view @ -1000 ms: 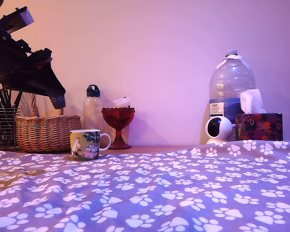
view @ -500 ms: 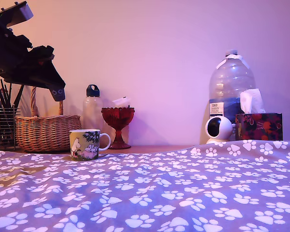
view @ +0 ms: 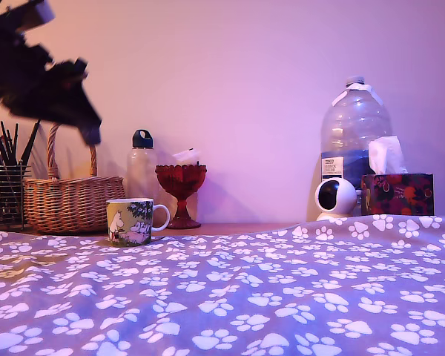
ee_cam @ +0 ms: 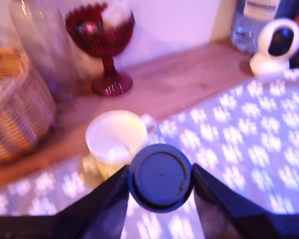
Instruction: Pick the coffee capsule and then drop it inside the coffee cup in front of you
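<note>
Paw-print cloth [view: 282, 297] over a wooden table [ee_cam: 189, 74], pink wall behind. Hand [ee_cam: 160, 185] pinching the capsule [ee_cam: 160, 177] between both fingers, raised above the mug [view: 130, 221], higher than a second ago and blurred. Mug unmoved beside basket [view: 70, 202] and red goblet [view: 181, 191].

Pink-violet light washing over a plain wall [view: 252, 81], no windows showing.
Across the lower frame spreads a paw-print cloth [view: 267, 297]; behind it, mid-frame, a strip of wooden tabletop [view: 230, 229] runs along the wall's foot, shadows soft at upper left.
</note>
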### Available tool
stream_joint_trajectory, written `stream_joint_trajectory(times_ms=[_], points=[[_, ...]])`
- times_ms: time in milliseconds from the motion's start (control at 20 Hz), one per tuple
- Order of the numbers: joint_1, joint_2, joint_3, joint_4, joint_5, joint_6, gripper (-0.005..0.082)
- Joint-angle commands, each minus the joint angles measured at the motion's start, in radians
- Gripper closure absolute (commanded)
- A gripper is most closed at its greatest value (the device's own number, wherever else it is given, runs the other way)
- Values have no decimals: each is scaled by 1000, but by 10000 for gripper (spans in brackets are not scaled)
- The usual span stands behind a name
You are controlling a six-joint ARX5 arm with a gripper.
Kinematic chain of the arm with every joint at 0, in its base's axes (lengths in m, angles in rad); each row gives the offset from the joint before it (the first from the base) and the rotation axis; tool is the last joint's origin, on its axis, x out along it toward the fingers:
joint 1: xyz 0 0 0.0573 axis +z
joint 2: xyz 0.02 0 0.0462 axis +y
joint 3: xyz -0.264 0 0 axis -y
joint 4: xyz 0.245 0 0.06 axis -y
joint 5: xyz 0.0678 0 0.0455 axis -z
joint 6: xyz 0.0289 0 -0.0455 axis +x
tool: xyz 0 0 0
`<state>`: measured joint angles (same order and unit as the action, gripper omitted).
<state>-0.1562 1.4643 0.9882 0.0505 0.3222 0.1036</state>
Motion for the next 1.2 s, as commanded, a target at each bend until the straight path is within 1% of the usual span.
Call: stream_joint_trajectory(times_ms=[0,250,500,600,900,1150], points=[[-1,58,43,-13,2,-7,462],[-1,165,188,-113,-4,-10,462],[-10,263,336,-201,-32,-10,462],[-17,304,386,-214,-42,-7,462],[-33,424,521,-262,-45,-10,462],[-39,524,637,-298,-70,-10,462]])
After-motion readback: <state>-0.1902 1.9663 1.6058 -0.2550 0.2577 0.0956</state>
